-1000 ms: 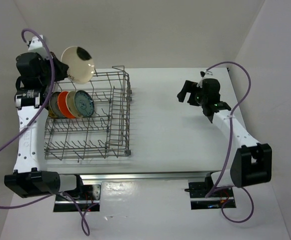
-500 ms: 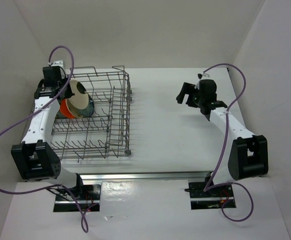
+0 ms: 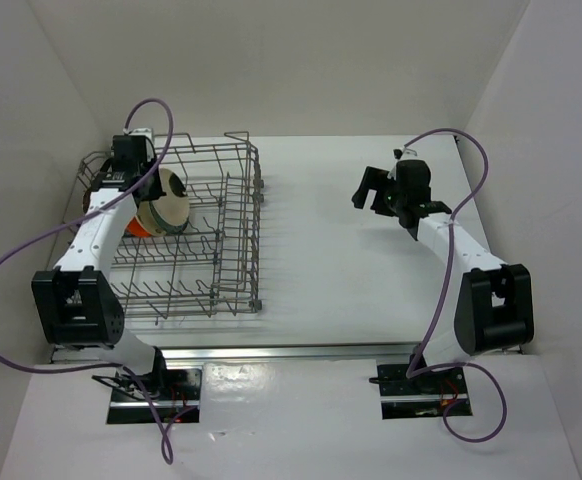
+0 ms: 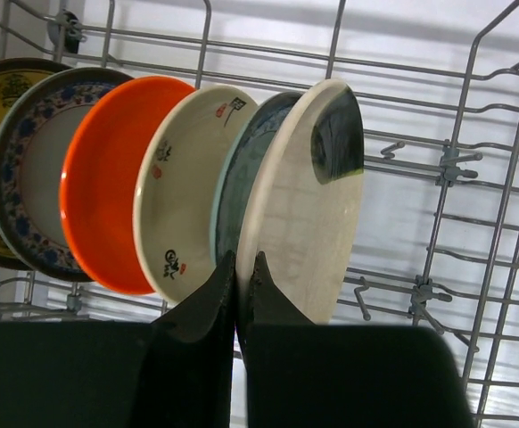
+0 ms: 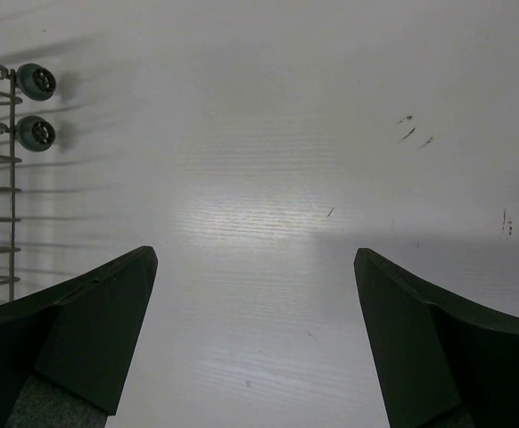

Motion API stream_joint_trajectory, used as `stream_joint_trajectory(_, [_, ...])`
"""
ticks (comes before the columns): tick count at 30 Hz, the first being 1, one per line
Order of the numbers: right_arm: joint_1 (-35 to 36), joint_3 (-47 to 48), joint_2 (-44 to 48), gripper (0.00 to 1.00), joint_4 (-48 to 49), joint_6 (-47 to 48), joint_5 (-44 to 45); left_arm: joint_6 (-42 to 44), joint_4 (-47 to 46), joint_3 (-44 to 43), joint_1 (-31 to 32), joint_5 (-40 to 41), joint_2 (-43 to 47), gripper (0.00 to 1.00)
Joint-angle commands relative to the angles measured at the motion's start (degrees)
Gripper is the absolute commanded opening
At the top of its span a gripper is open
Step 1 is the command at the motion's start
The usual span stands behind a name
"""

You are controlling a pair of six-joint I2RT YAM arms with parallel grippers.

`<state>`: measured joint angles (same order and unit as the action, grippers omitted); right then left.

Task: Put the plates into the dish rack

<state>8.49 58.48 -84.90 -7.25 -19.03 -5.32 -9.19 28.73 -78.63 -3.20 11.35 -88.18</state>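
Inside the dish rack [image 3: 186, 280], left gripper [image 4: 242, 263] jaws pinch the rim of the beige plate [image 4: 300, 214]; released askew, it could topple onto the blue plate [image 4: 244, 165]; right gripper [image 5: 255, 330] jaws wide, empty

Top cam overhead, wide; wrist cams close; all share dish rack [image 3: 241, 230].

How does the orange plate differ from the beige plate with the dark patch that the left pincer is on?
The orange plate is plain bright orange; the beige plate is pale with a dark patch at its rim. The orange plate stands free mid-row; the beige plate ends the row, its rim pinched in the left pincer. Both are round, similar-sized, on edge in the dish rack.
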Motion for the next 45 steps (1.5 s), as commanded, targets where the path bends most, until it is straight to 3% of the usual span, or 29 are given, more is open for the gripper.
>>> stream_joint_trajectory(1, [0.39, 1.02, 0.18, 1.00, 1.44, -0.22, 0.58, 1.98, -0.43, -0.65, 0.21, 3.59, -1.90, 0.00])
stream_joint_trajectory(19, [0.39, 0.50, -1.93, 1.00, 0.92, -0.22, 0.05, 2.51, 5.19, -5.39, 2.50, -1.24, -11.13, 0.00])
stream_joint_trajectory(21, [0.39, 0.50, -2.46, 1.00, 0.92, -0.22, 0.05, 2.51, 6.25, -6.70, 2.50, -1.77, -12.27, 0.06])
stream_joint_trajectory(23, [0.39, 0.50, -2.98, 1.00, 0.92, -0.22, -0.48, 2.51, 6.78, -6.71, 2.50, -1.77, -12.28, 0.20])
stream_joint_trajectory(24, [0.39, 1.02, -2.99, 1.00, 0.92, -0.22, -0.48, 2.51, 6.78, -6.71, 2.50, -1.08, -12.28, 0.32])
stream_joint_trajectory(28, [0.39, 1.02, -2.99, 1.00, 0.92, -0.22, -1.01, 2.51, 6.78, -6.71, 2.50, -0.54, -10.97, 0.53])
stream_joint_trajectory(33, [0.39, 1.02, -2.99, 1.00, 0.92, -0.22, -1.53, 2.51, 6.78, -7.24, 3.64, 0.77, -9.64, 0.62])
stream_joint_trajectory(37, [0.39, 1.02, -2.99, 1.00, 0.92, 0.31, -2.06, 2.51, 7.92, -9.34, 4.78, 0.77, -5.96, 0.64])
stream_joint_trajectory(45, [0.39, 7.60, -4.48, 1.00, -0.23, 0.31, -2.59, 1.98, 4.32, -7.95, 4.78, -7.99, 7.75, 0.77])
